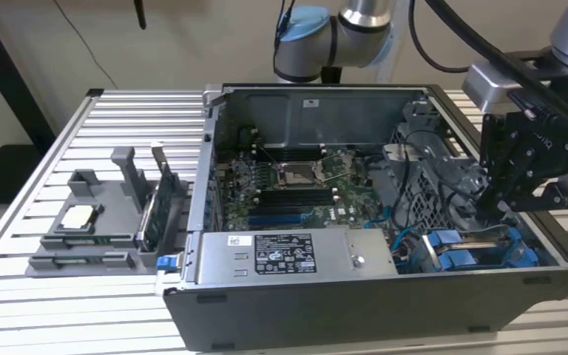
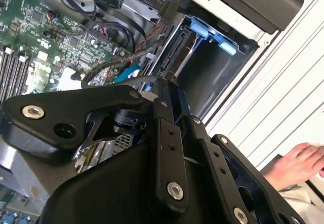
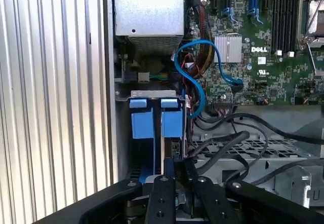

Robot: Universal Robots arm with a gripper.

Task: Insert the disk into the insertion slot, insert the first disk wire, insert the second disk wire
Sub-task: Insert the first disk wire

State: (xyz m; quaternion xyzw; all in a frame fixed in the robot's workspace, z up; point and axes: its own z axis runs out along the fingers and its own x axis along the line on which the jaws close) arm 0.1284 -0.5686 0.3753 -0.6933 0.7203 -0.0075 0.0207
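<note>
Gripper (image 3: 177, 163) poised right at the insertion slot (image 2: 215, 74), grip impossible to tell, and those loose black cables (image 3: 228, 142) beside the slot could snag or get pinched.

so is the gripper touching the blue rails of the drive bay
Cannot tell. In the first wrist view the gripper overlaps the end of the blue rails, but neither contact nor a gap shows plainly.
</note>
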